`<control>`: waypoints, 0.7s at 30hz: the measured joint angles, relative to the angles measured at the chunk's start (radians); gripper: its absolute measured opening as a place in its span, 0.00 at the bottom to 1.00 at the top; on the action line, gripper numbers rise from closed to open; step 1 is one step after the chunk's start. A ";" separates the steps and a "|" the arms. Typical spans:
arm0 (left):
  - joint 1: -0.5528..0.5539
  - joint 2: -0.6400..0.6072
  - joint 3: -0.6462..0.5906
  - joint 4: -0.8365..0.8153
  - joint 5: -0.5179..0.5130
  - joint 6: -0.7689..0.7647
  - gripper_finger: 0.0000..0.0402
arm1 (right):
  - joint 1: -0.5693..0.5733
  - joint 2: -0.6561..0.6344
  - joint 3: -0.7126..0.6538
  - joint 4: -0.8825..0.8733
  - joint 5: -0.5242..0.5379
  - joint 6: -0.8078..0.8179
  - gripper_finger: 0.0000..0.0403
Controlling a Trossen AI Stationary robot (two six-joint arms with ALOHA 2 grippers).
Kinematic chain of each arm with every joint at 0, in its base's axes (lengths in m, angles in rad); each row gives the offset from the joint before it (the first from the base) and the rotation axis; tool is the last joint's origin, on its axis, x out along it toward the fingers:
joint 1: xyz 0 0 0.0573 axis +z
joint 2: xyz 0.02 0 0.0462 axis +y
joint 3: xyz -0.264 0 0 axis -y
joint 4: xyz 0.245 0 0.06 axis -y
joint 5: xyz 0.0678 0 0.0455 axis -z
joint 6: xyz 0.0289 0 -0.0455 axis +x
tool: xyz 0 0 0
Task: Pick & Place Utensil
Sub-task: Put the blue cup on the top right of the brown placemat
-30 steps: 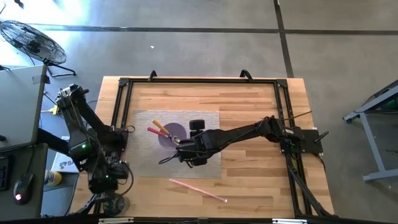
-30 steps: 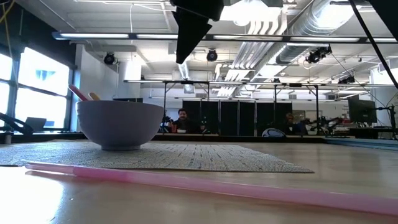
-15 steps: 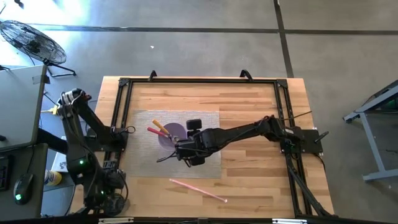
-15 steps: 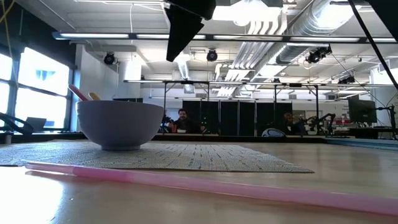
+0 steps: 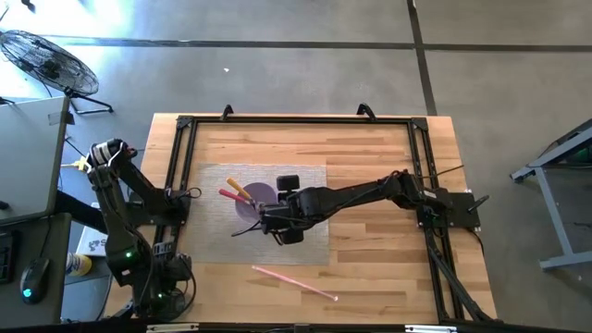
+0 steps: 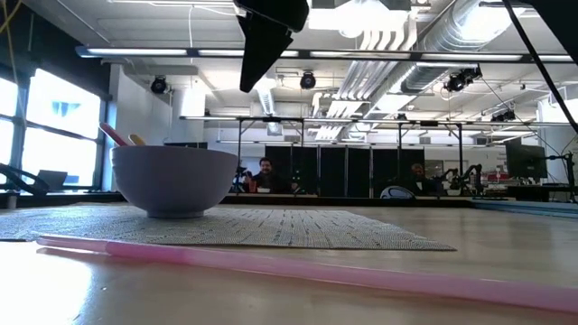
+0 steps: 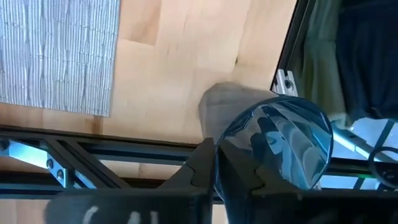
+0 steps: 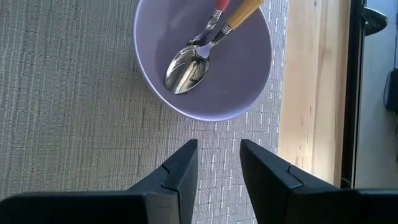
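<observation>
A purple bowl (image 5: 252, 198) (image 8: 205, 59) (image 6: 174, 179) stands on a grey woven mat (image 5: 296, 236). Inside it lie two spoons, one red-handled (image 8: 217, 7) and one orange-handled (image 8: 245, 9); their handles lean out over the rim toward the far left. A long pink utensil (image 5: 294, 282) (image 6: 298, 266) lies flat on the bare wood near the table's near edge. My right gripper (image 8: 217, 163) (image 5: 264, 220) hangs open and empty above the mat, just right of the bowl, pointing down and leftward. My left gripper (image 7: 216, 167) is shut, parked over the near-left corner.
A black metal frame (image 5: 180, 166) runs around the tabletop. A clear open cup stands on the near-left corner beside my left gripper. Bare wood (image 5: 370, 250) lies right of the mat. People sit in the room far behind the table (image 6: 264, 171).
My right gripper has drifted a little toward the table's left, closer to the bowl, staying open and high. My left arm has drawn back toward the near-left corner. The bowl, spoons and pink utensil have not moved.
</observation>
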 joint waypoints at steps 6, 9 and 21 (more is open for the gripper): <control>0.000 0.000 0.000 0.000 -0.002 -0.002 0.21 | 0.000 0.000 0.000 0.000 0.000 0.000 0.28; 0.000 0.003 0.000 -0.001 0.003 0.001 0.29 | 0.000 0.000 0.000 0.000 -0.001 0.000 0.28; 0.000 0.080 0.000 0.001 0.049 0.036 0.33 | 0.000 0.000 0.000 0.000 -0.005 0.000 0.28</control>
